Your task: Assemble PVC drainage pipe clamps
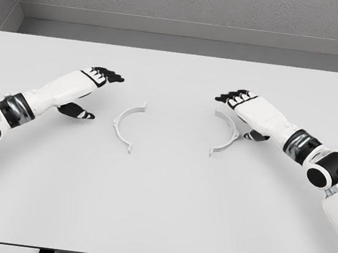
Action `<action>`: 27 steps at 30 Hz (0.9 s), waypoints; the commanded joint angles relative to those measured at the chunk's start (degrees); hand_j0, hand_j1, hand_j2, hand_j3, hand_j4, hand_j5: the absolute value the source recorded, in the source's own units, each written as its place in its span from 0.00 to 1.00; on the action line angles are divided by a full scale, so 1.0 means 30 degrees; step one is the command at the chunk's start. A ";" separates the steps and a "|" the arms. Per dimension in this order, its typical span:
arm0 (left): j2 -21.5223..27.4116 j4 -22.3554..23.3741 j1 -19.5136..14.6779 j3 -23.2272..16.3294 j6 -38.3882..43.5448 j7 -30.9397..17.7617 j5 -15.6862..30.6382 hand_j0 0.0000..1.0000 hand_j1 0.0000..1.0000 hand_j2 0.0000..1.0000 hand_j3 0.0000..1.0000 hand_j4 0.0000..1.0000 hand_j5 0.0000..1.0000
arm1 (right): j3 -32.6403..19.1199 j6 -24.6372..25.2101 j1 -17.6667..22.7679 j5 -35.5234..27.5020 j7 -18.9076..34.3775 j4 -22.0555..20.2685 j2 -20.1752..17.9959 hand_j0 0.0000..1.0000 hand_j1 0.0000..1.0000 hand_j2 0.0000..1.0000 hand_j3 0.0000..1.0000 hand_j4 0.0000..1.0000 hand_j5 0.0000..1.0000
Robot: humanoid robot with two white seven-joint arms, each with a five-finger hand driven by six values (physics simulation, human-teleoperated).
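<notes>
Two clamp halves (127, 124) (227, 133), openings facing inward | left hand (90, 89), right hand (245, 108) fingers relaxed, empty

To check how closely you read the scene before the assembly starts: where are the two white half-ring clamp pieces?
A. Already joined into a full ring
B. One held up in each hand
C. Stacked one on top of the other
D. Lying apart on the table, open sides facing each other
D: the left clamp half and the right clamp half lie separately on the table, a gap between them.
</notes>
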 commanded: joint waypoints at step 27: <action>-0.1623 0.0171 0.0000 -0.0037 0.0005 0.0011 -0.0817 1.00 1.00 1.00 1.00 1.00 1.00 | 0.0542 0.0125 -0.0498 0.0052 0.0251 0.0217 0.0667 1.00 1.00 1.00 1.00 1.00 1.00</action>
